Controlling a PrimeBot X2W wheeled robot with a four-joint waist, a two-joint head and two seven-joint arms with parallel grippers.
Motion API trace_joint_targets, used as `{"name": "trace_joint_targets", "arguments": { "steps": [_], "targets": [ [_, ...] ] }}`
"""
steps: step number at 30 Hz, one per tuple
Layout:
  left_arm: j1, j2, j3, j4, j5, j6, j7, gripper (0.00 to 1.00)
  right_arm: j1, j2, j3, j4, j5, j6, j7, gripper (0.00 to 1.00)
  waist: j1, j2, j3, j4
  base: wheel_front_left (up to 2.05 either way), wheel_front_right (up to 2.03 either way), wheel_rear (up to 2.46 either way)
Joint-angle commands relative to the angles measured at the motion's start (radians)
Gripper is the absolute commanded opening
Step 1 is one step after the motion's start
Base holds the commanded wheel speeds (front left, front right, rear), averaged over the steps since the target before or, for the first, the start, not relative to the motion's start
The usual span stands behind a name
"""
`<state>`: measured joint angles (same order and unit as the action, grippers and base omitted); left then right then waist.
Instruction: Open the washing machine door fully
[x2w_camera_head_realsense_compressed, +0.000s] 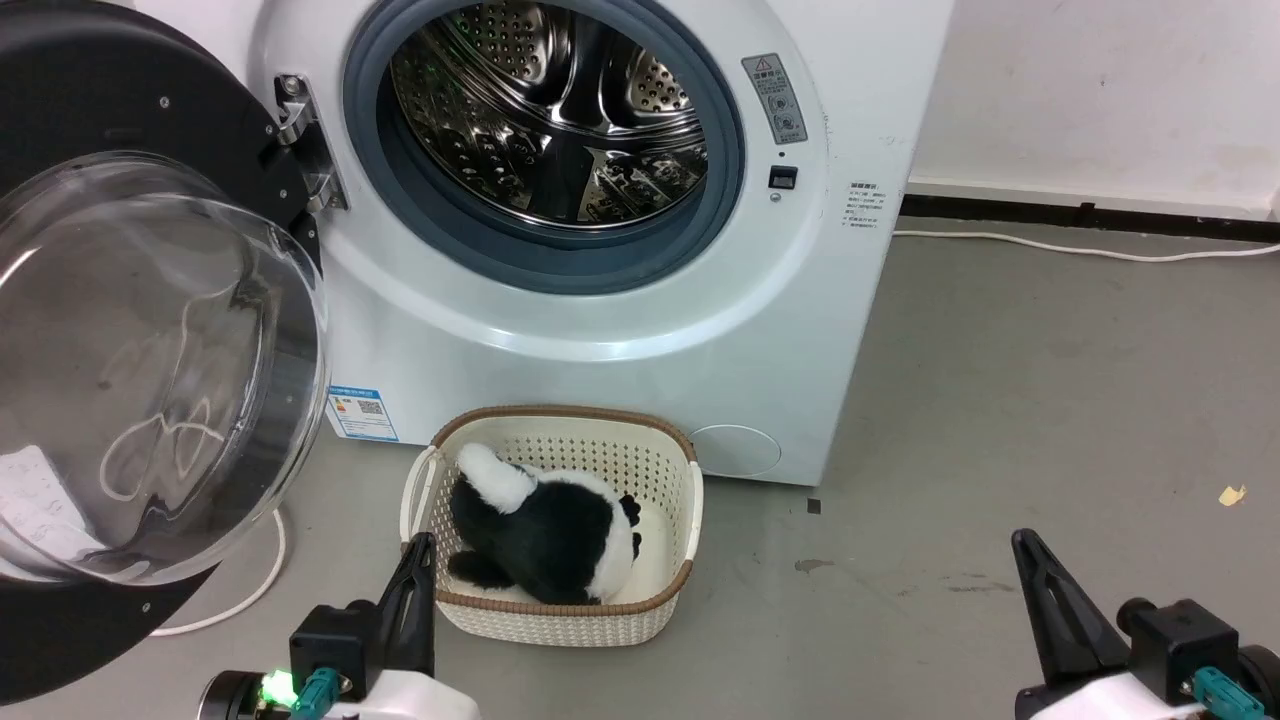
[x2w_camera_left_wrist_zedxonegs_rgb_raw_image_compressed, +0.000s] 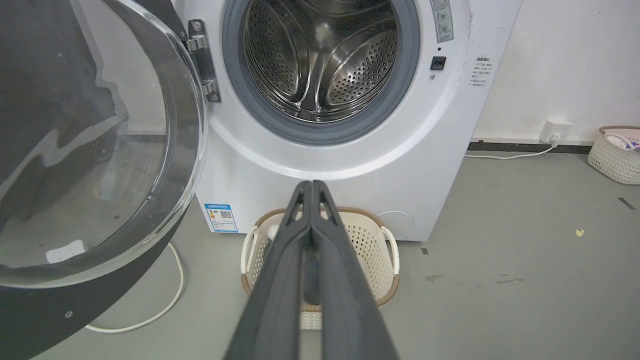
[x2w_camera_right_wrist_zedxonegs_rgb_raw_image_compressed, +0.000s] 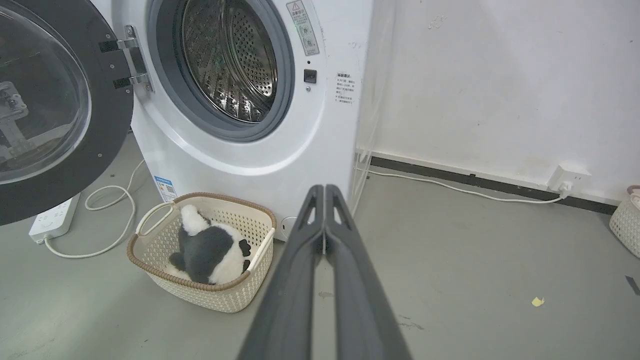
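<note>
A: door (x2w_camera_head_realsense_compressed: 150, 340) status?
B: swung wide open, hanging off the washer's (x2w_camera_head_realsense_compressed: 600, 330) left side, drum (x2w_camera_head_realsense_compressed: 560, 110) exposed.
A: grippers?
B: left gripper (x2w_camera_left_wrist_zedxonegs_rgb_raw_image_compressed: 311, 186) and right gripper (x2w_camera_right_wrist_zedxonegs_rgb_raw_image_compressed: 325, 189) both clenched, empty, out in front of the washer. basket (x2w_camera_head_realsense_compressed: 560, 415) at its foot.

No wording legible on the washing machine (x2w_camera_head_realsense_compressed: 640, 340); grey sticker (x2w_camera_head_realsense_compressed: 775, 98) (warning triangle (x2w_camera_head_realsense_compressed: 763, 65) atop) and blue label (x2w_camera_head_realsense_compressed: 362, 413) are too small.
</note>
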<state>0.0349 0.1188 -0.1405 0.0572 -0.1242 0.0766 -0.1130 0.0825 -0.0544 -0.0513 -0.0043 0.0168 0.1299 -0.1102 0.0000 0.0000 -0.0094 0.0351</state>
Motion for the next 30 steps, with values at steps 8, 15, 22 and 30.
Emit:
{"name": "trace_joint_targets", "arguments": {
  "steps": [8,15,22,30],
  "targets": [
    [-0.021,-0.013,0.029,-0.014,0.027,-0.015,0.023,0.00,-0.026,0.003,0.011,0.002,-0.007,0.001,0.019,0.00,0.0000,0.0000,0.002,-0.006,0.00,0.00,0.00],
    [-0.023,-0.022,0.046,-0.021,0.042,-0.025,0.037,0.00,-0.035,0.003,0.017,0.003,-0.009,0.001,0.033,0.00,0.0000,0.0000,0.003,-0.010,0.00,0.00,0.00],
    [-0.025,-0.031,0.064,-0.027,0.058,-0.034,0.051,0.00,-0.044,0.003,0.023,0.003,-0.010,0.001,0.048,0.00,0.0000,0.0000,0.004,-0.015,0.00,0.00,0.00],
    [-0.028,-0.041,0.084,-0.035,0.075,-0.046,0.067,0.00,-0.054,0.003,0.031,0.003,-0.012,0.001,0.064,0.00,0.0000,0.0000,0.005,-0.020,0.00,0.00,0.00]
  ]
}}
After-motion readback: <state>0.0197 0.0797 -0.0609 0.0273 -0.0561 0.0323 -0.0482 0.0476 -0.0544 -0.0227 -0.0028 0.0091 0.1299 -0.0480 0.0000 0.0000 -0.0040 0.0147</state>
